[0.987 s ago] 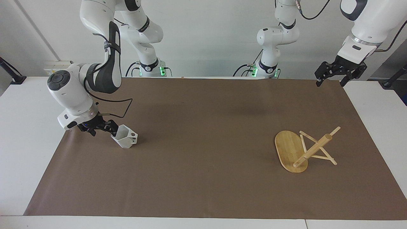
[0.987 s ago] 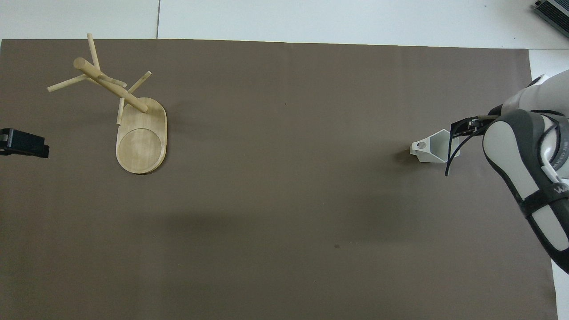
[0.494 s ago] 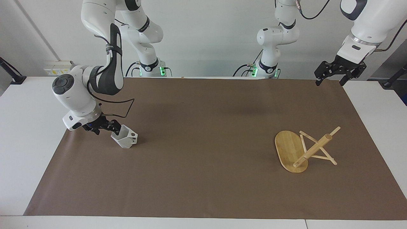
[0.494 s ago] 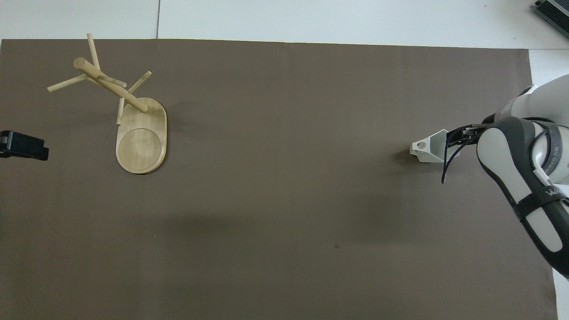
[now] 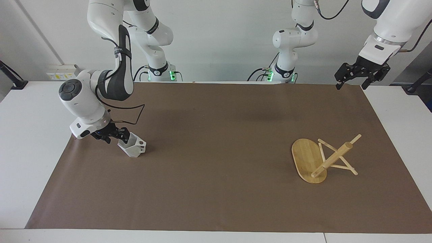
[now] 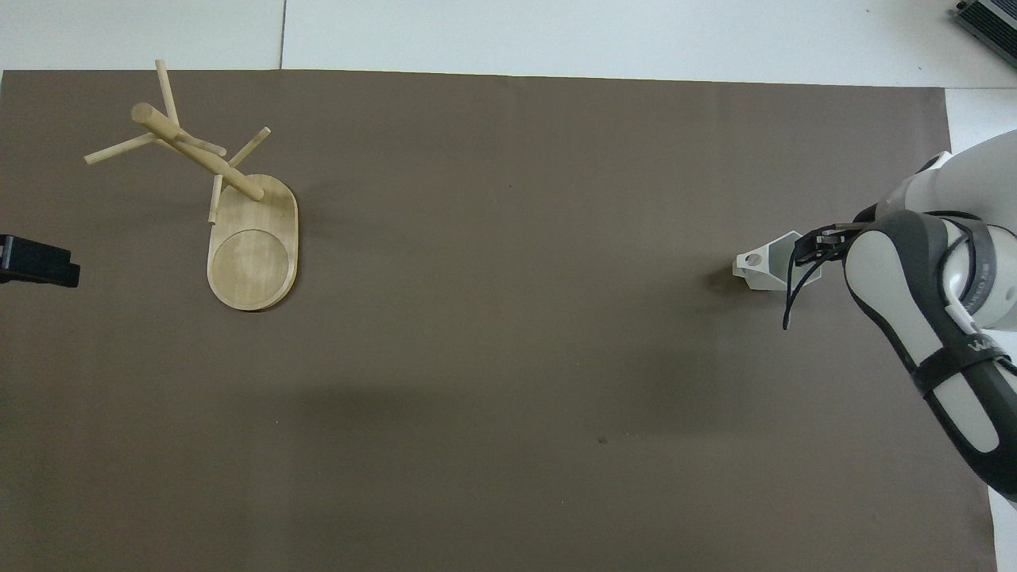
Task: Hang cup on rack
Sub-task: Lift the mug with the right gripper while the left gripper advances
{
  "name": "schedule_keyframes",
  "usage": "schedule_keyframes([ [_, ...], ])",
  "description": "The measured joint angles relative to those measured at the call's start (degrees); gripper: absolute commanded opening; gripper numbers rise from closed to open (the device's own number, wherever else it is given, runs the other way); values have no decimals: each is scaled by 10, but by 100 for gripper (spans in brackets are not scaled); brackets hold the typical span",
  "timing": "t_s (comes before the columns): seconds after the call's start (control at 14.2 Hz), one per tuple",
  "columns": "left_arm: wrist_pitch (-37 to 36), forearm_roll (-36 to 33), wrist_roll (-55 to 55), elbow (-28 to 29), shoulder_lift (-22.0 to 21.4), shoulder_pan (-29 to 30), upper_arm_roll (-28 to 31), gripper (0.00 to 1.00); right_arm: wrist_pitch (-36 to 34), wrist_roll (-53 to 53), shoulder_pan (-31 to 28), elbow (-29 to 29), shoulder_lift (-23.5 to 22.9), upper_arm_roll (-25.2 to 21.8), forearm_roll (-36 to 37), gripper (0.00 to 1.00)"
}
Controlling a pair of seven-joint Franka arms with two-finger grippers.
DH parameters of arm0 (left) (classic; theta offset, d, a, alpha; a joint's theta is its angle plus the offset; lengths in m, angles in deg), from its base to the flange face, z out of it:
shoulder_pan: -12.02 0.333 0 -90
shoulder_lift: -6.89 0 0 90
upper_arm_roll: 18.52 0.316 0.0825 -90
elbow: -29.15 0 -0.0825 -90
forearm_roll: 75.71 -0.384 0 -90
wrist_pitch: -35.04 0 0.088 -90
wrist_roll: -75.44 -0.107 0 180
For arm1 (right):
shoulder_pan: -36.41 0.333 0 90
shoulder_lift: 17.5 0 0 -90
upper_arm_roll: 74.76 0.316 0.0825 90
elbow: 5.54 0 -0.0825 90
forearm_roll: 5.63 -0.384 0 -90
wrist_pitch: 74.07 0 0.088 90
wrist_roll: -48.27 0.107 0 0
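Note:
The white faceted cup (image 5: pixel 135 149) is tilted on the brown mat at the right arm's end of the table, its handle pointing toward the table's middle. My right gripper (image 5: pixel 123 136) is closing on the cup's rim wall. In the overhead view the right gripper (image 6: pixel 804 248) partly covers the cup (image 6: pixel 764 266). The bamboo rack (image 5: pixel 332 158) stands on its oval base (image 5: pixel 305 157) near the left arm's end and also shows in the overhead view (image 6: pixel 199 155). My left gripper (image 5: pixel 351 81) is open and empty, raised over the mat's edge at its own end, and waits.
The brown mat (image 5: pixel 216 162) covers most of the white table (image 5: pixel 27 152). Its wide middle lies between cup and rack. The left gripper's tip (image 6: pixel 36 262) shows at the overhead view's edge.
The right arm's wrist has sunk and swung a little toward the table's middle while its gripper closes on the cup's rim. The cup has barely moved. The left gripper has lifted slightly.

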Motion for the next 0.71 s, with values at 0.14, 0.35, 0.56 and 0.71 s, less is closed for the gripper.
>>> schedule_keyframes([
  [0.14, 1, 0, -2, 0, 0, 3, 0, 100, 0, 0, 0, -2, 0, 0, 0, 65],
  [0.35, 6, 0, -3, -1, 5, 3, 0, 100, 0, 0, 0, -3, 1, 0, 0, 57],
  [0.56, 10, 2, -3, -20, 32, 3, -2, 100, 0, 0, 0, -3, 3, 0, 0, 48],
  [0.71, 8, 24, 9, -37, 52, 5, 0, 100, 0, 0, 0, -5, 4, 0, 0, 43],
])
